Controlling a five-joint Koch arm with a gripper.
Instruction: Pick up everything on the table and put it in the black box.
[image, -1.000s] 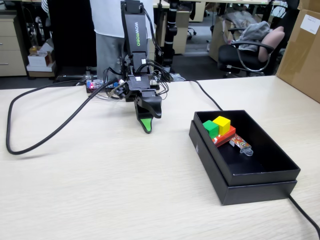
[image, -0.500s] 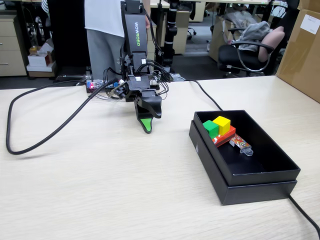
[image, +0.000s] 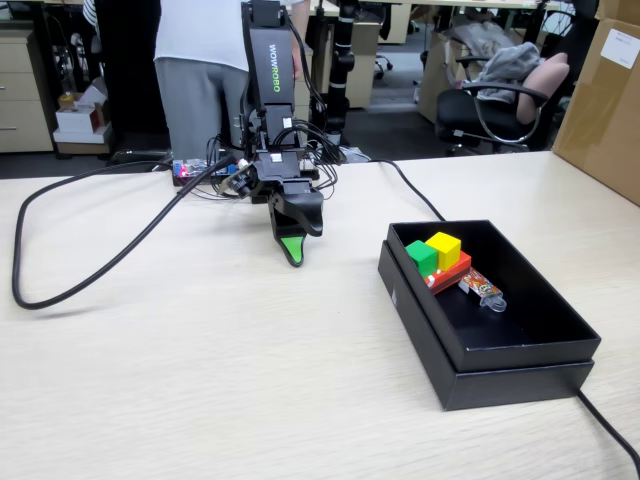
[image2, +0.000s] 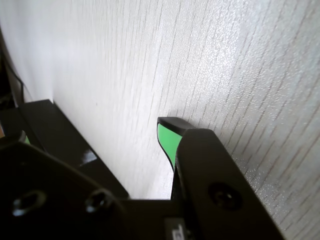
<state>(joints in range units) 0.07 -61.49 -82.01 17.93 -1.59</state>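
The pincer (image: 293, 256) points down at the counter (image: 200, 370) near its far edge, with its green-lined tip low over the bare surface and nothing held in it. In the wrist view the pincer (image2: 167, 131) shows one green-faced tip at the centre, with the second jaw at the left edge, so the jaws are apart. The black box (image: 520, 372) sits on the right side of the counter, well apart from the pincer. All three blocks lie in the far left corner of the box: the red oblong block (image: 452, 272) rests on the box floor, the green cube (image: 421, 256) and the yellow cube (image: 443, 248) sit on top of it, touching each other. A small orange-patterned packet (image: 482, 289) lies on the box floor just beside the red oblong block. A thick black cable (image: 90, 275) loops across the left part of the counter.
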